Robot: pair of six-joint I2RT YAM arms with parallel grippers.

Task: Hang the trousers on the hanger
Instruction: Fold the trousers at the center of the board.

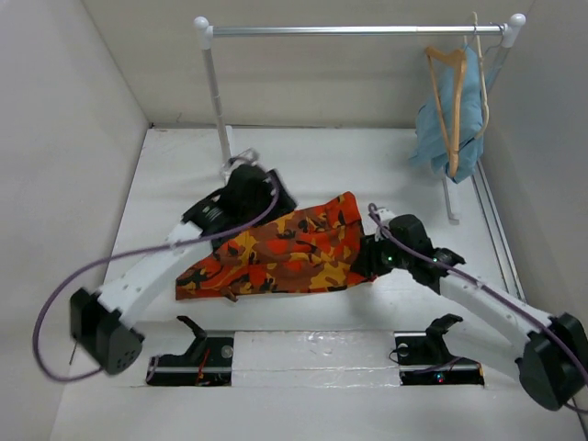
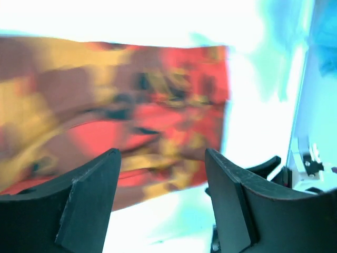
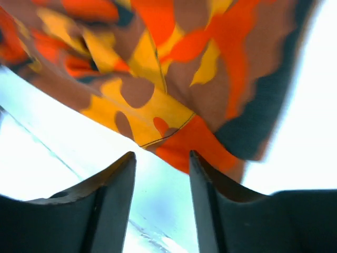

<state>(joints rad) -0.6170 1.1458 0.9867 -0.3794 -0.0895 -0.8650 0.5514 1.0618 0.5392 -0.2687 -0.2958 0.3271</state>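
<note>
The camouflage trousers [image 1: 280,248] lie flat on the white table between my two arms. My left gripper [image 1: 268,200] is open and empty over their far edge; the left wrist view shows the blurred cloth [image 2: 131,105] beyond its open gripper [image 2: 163,154]. My right gripper [image 1: 369,257] is open and empty at their right end; the right wrist view shows the cloth's hem [image 3: 174,132] just ahead of the gripper [image 3: 160,156]. A tan wooden hanger [image 1: 447,101] hangs at the right end of the rail, against the light blue garment [image 1: 470,138].
A white clothes rack with a metal rail [image 1: 358,30] stands at the back; its left post [image 1: 219,101] is just behind my left arm. A paler wooden hanger [image 1: 480,83] hangs beside the tan one. Walls close in on both sides.
</note>
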